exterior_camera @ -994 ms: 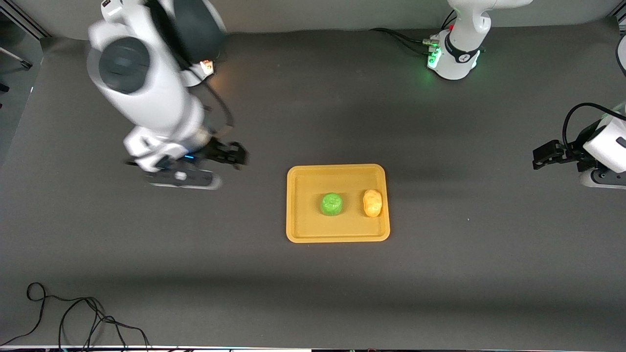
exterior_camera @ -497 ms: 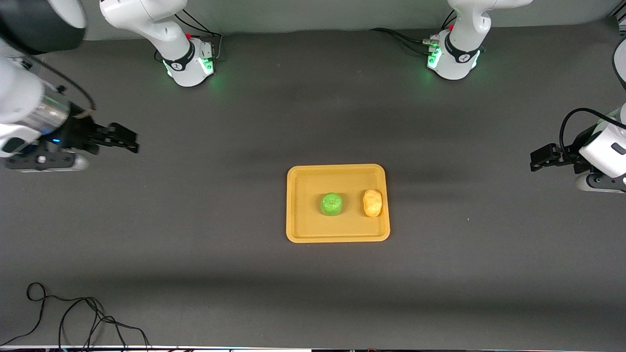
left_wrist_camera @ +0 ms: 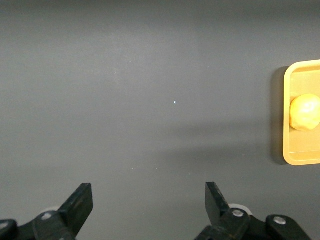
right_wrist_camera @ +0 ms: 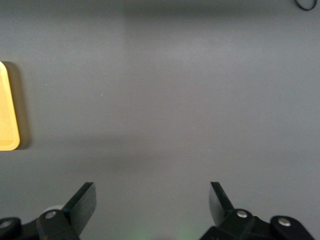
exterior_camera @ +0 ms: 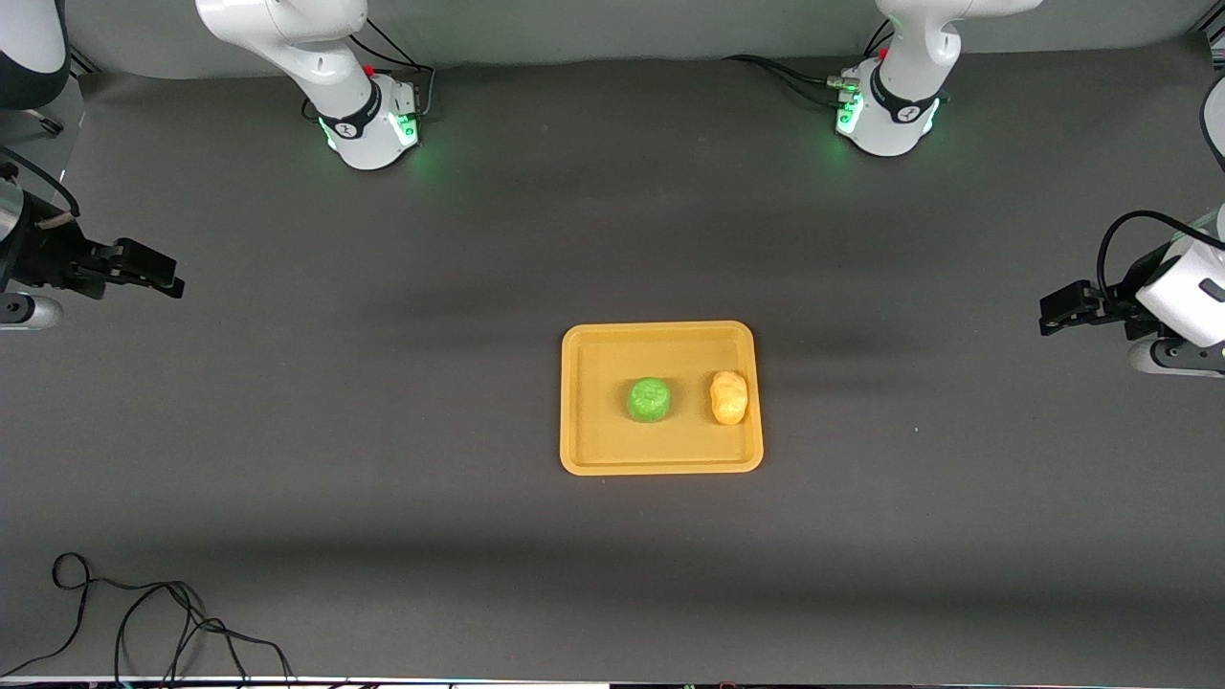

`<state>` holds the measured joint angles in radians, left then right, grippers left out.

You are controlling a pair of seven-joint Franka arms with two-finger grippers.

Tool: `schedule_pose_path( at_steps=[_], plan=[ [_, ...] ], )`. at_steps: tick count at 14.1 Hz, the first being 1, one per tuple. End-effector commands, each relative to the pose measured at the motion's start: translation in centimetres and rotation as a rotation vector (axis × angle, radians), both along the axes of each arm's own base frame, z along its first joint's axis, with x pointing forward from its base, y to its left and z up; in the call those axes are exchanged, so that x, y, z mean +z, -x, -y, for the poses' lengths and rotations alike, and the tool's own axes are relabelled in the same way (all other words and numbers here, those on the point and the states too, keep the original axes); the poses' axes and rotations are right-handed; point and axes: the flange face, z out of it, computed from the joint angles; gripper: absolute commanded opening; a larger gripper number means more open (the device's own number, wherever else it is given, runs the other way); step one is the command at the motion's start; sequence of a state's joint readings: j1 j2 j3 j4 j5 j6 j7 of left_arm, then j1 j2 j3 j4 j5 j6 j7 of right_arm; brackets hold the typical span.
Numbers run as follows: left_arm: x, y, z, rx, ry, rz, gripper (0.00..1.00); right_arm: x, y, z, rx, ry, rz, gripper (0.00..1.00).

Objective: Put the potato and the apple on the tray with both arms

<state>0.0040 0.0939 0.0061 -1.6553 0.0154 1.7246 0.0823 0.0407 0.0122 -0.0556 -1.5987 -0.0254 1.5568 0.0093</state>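
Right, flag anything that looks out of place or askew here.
Nothing stands out. The apple and potato sit side by side on the tray. The left pincer and right pincer hang open over the table's ends.

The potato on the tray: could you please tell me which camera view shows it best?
The front view: the potato lies whole on the tray beside the apple. The left wrist view cuts it at the edge; the right wrist view shows only the tray's rim.

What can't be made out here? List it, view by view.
- Left wrist view: the flat orange-yellow tray and the lumpy yellow-tan potato are cut by the picture's edge; the green apple is out of frame.
- Right wrist view: only a tray corner shows.
- Front view: the right gripper arm runs off the edge.
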Motion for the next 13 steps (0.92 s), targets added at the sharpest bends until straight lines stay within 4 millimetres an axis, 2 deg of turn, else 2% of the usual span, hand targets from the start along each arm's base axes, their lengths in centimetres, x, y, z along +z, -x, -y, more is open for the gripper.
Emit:
schedule_pose_path(
  at_steps=[1, 7, 13],
  plan=[
    [0.7, 0.4, 0.0, -0.013, 0.005, 0.020, 1.00, 0.9, 0.6, 0.3, 0.053, 0.022, 0.027, 1.00],
    [1.0, 0.2, -0.1, -0.075, 0.010, 0.022, 1.00, 0.7, 0.6, 1.2, 0.033, 0.007, 0.023, 1.00],
    [1.0, 0.3, 0.0, -0.015, 0.012, 0.014, 1.00, 0.6, 0.6, 1.5, 0.018, -0.036, 0.023, 1.00]
  ],
)
